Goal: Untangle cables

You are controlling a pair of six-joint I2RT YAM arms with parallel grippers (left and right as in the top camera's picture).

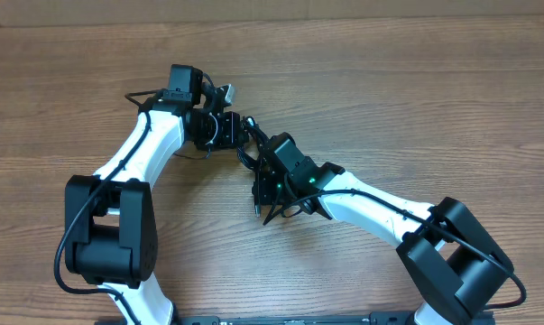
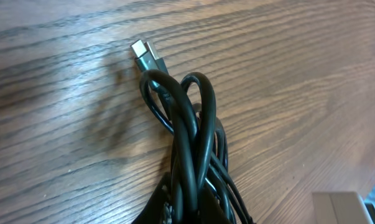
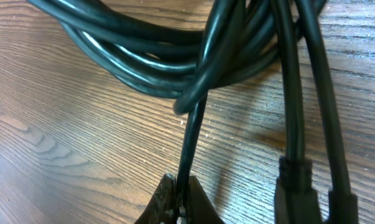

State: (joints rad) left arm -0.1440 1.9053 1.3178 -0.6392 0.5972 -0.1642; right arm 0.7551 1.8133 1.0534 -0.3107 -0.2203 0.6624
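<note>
**Two grippers on one tangle, mid-table**

The wooden table filled every view, its grain running across. My two white arms reached in from the near edge, the left arm angling up and inward and the right arm slanting in from the other side. They met near the table's centre.

The cables sat there between them as one black bunch, partly hidden under my wrists in the overhead view. From the left wrist camera, several cords rose together out of my left gripper and bent over in two tight loops held above the wood. Its jaws were closed around that bundle, though the fingers showed only as dark shapes at the frame's bottom edge.

From the right wrist camera, thick strands swept across the top in a sagging loop. One thin cord dropped straight out of that loop into my right gripper, whose jaws were pressed together on it alone. Two more cords ran down the right side, one ending in a black connector.

A silver-tipped plug hung above the wood just beyond the loops, pointing away from my left fingers.
</note>
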